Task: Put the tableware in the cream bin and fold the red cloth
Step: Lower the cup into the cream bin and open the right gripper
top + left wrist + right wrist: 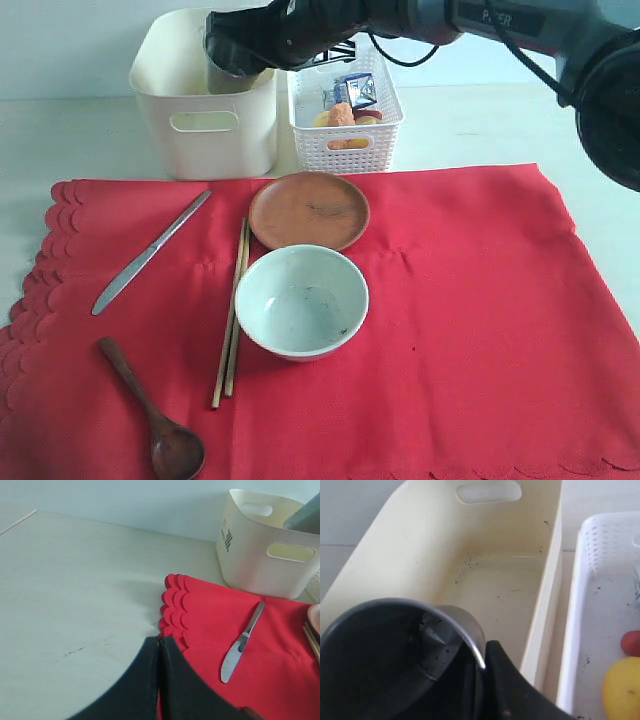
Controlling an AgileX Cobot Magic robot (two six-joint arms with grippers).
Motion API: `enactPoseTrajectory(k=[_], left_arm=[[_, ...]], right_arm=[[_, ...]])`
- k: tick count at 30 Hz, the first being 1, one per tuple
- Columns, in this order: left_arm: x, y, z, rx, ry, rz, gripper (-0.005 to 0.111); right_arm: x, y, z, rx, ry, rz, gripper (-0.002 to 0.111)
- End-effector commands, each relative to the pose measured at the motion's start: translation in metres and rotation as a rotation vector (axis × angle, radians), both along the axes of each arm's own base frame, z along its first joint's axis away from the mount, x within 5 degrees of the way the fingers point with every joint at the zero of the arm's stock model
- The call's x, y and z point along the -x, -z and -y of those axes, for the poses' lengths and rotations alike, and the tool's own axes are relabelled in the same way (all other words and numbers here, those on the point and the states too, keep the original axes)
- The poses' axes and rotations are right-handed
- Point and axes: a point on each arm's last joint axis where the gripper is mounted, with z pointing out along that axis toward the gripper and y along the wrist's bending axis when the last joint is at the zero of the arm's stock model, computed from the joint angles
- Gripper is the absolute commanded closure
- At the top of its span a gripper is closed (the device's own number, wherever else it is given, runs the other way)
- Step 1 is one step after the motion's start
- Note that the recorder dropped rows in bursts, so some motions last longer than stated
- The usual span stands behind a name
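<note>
My right gripper (pixel 232 50) is shut on the rim of the steel cup (pixel 395 650), held over the open cream bin (pixel 205 110); the bin's bare inside (pixel 495 585) shows below the cup. On the red cloth (pixel 470 300) lie the white bowl (pixel 302 300), the round brown plate (pixel 309 210), the silver knife (pixel 150 252), the wooden chopsticks (pixel 232 310) and the dark wooden spoon (pixel 150 408). My left gripper (pixel 160 647) is shut and empty, above the cloth's scalloped edge (pixel 172 605), with the knife (pixel 242 642) a little way off.
A white lattice basket (pixel 345 135) holding fruit and a blue-and-white carton (pixel 357 90) stands right of the cream bin. Bare pale table (pixel 75 590) extends left of the cloth.
</note>
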Motion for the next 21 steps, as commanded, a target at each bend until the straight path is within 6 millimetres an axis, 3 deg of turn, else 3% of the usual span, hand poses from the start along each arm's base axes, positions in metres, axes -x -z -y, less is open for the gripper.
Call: enactPoseTrajectory(k=[1, 5, 11, 21], left_arm=[[0.0, 0.0, 0.0, -0.008, 0.008, 0.008, 0.107], [0.0, 0.0, 0.0, -0.008, 0.008, 0.008, 0.107], [0.0, 0.0, 0.0, -0.008, 0.008, 0.008, 0.107], [0.0, 0.0, 0.0, -0.008, 0.008, 0.008, 0.107]], right_arm=[[-0.003, 0.01, -0.003, -0.03, 0.025, -0.016, 0.105], [-0.004, 0.018, -0.003, -0.031, 0.032, -0.033, 0.089], [-0.003, 0.012, -0.003, -0.037, 0.032, -0.024, 0.069], [0.001, -0.03, 0.0, -0.087, 0.03, 0.07, 0.067]])
